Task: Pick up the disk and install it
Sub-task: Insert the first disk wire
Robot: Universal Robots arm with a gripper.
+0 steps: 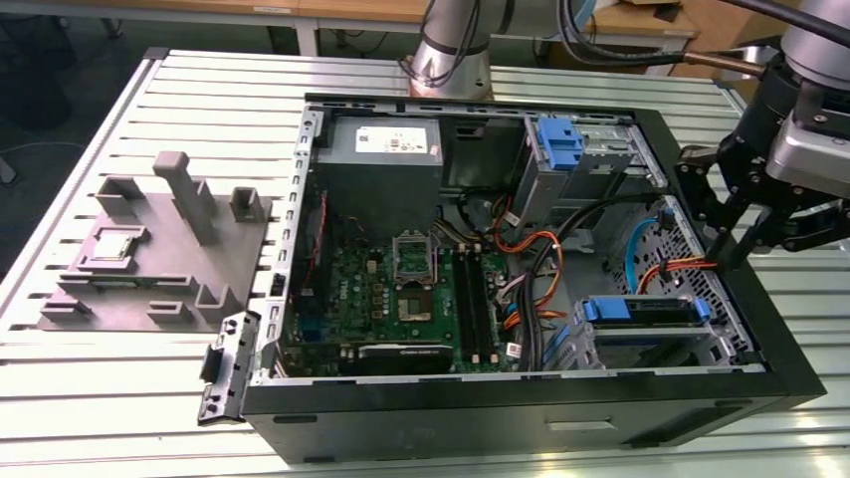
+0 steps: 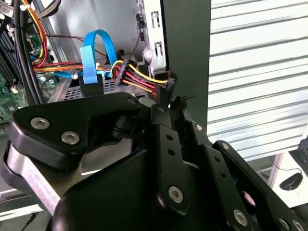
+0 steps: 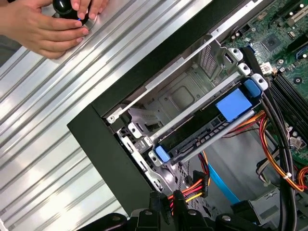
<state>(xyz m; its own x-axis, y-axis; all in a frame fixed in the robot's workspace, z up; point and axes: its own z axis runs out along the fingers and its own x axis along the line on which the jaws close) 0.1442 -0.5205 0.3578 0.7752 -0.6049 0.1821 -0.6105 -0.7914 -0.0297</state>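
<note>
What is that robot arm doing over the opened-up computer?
It is working on fitting a disk into the open computer case. A disk in a blue carrier sits in the drive cage at the near corner of the case. The gripper hangs at the case's edge on the exterior view's right, near that cage, holding nothing that I can make out. In the first wrist view, a person's hands rest on the table beside the case.

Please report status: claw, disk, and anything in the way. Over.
Claw at the case's side wall, on the exterior view's right, carrying nothing visible. Disk sits in its bay in the case. Cables bunched close to the claw.
</note>
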